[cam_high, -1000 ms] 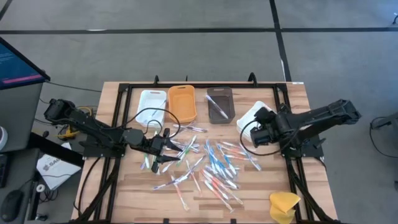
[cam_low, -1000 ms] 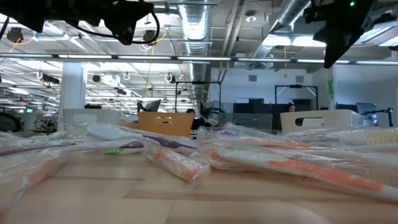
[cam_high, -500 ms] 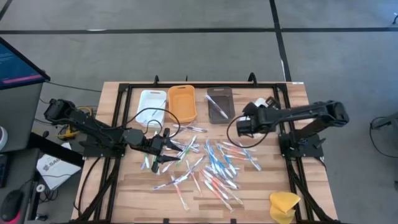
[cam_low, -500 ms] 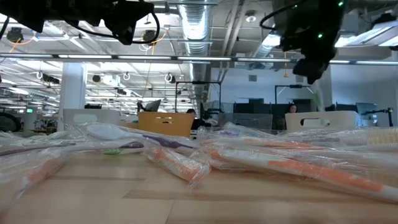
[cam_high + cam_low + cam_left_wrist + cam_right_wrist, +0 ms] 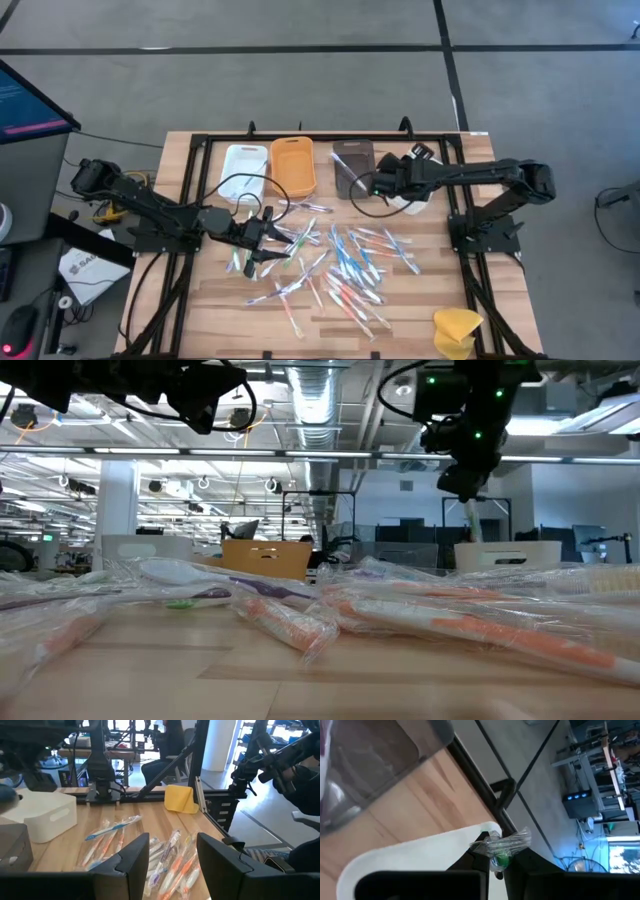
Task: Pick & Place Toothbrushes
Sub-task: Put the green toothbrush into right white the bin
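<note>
Many wrapped toothbrushes (image 5: pixel 335 262) lie scattered on the wooden table, also seen in the low view (image 5: pixel 400 610). My left gripper (image 5: pixel 268 235) hovers level over the pile's left part, open, with nothing between its fingers (image 5: pixel 172 857). My right gripper (image 5: pixel 373 184) is over the right white tray, above the table, shut on one wrapped toothbrush with a green part (image 5: pixel 501 851). The same gripper (image 5: pixel 463 480) shows high up in the low view. My right gripper pinches the wrapped toothbrush between its two fingers; the crinkled wrapper end (image 5: pixel 512 839) and a green part stick out beyond the fingertips. The fingers slant downward. The toothbrush is lifted clear of the table, and a pale length of it (image 5: pixel 469 520) hangs below the gripper.
A white tray (image 5: pixel 245 165) and an orange tray (image 5: pixel 293 166) stand left of the brown one at the far side. Another white tray (image 5: pixel 412 196) lies under my right arm. A yellow sponge-like lump (image 5: pixel 456 330) sits at the near right corner. A black frame (image 5: pixel 200 150) edges the table.
My right gripper has carried the toothbrush from near the right white tray toward the table's left and far side, over the right white tray, sinking a little and rolling its wrist. It stays shut on the toothbrush.
</note>
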Available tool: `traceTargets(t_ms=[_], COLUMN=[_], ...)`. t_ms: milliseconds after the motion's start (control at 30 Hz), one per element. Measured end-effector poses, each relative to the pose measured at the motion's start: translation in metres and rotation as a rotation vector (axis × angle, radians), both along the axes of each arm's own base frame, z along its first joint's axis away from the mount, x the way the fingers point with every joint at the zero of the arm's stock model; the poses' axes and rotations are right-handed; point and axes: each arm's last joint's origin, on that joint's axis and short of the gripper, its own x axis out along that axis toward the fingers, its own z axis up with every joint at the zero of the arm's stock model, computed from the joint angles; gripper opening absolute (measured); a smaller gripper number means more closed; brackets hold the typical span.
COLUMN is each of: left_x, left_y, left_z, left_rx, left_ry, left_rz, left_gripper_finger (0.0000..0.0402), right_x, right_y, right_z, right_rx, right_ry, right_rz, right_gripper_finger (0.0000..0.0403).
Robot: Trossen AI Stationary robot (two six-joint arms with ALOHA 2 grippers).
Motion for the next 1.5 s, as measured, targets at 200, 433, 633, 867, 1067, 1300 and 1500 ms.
traceTargets(t_ms=[200, 433, 633, 867, 1067, 1300, 1500], left_x=[0.0, 0.0, 0.0, 0.0, 0.0, 0.0, 0.0], left_y=[0.0, 0.0, 0.0, 0.0, 0.0, 0.0, 0.0], left_z=[0.0, 0.0, -0.001, -0.001, -0.002, -0.002, -0.002], left_rx=[0.0, 0.001, 0.003, 0.004, 0.006, 0.007, 0.007], left_ry=[0.0, 0.004, 0.011, 0.015, 0.018, 0.018, 0.022], left_rz=[0.0, -0.003, -0.003, 0.001, 0.001, 0.001, 0.0], left_gripper_finger=[0.0158, 0.0158, 0.0158, 0.0158, 0.0158, 0.0158, 0.0158], right_x=[0.014, 0.017, 0.016, 0.01, 0.001, -0.002, -0.023], right_y=[-0.006, 0.001, 0.011, 0.016, 0.017, 0.023, 0.038], right_z=[0.002, 0.002, 0.001, -0.005, -0.023, -0.033, -0.014], right_rx=[0.004, 0.018, 0.026, 0.007, 0.001, -0.032, -0.07], right_ry=[-0.074, -0.084, -0.094, -0.091, -0.118, -0.214, -0.344], right_rz=[0.066, 0.107, 0.106, 0.073, 0.005, 0.003, 0.018], right_gripper_finger=[0.0019, 0.0019, 0.0019, 0.0019, 0.0019, 0.0019, 0.0019])
